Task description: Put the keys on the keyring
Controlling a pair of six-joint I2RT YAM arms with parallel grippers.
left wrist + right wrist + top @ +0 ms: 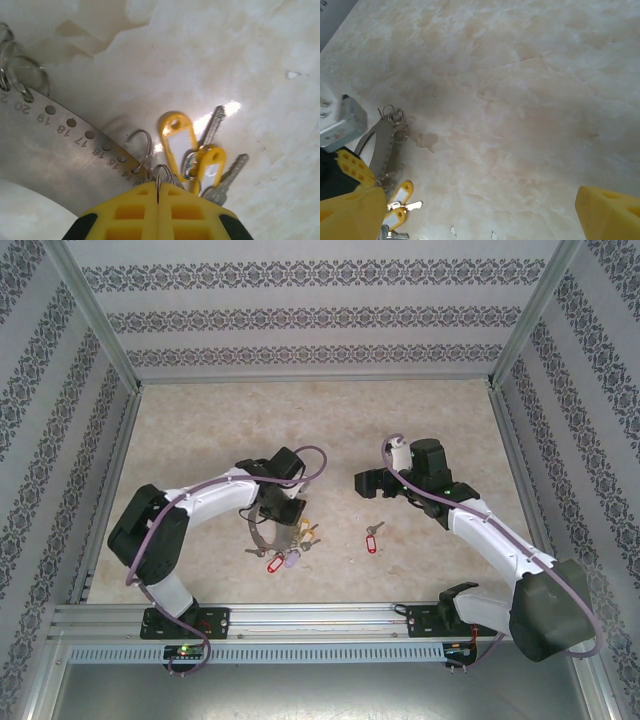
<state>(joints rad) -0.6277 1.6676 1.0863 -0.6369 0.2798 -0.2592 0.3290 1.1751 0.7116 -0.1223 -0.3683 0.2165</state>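
The keys (372,539), a small silver key on a red tag, lie alone on the table between the two arms. The keyring (60,150) is a curved silver band with numbered holes that carries small split rings, keys and yellow tags (175,140). It lies at the left (280,548), and its band also runs along the left edge of the right wrist view (382,145). My left gripper (159,186) is shut on a thin wire ring of the keyring at the band's edge. My right gripper (368,483) hangs open and empty above bare table, behind the red-tagged key.
Patterned walls enclose the marble-look table (320,420) on the left, back and right. An aluminium rail (320,618) with both arm bases runs along the near edge. Red and pink tags (283,561) lie in the keyring's bunch.
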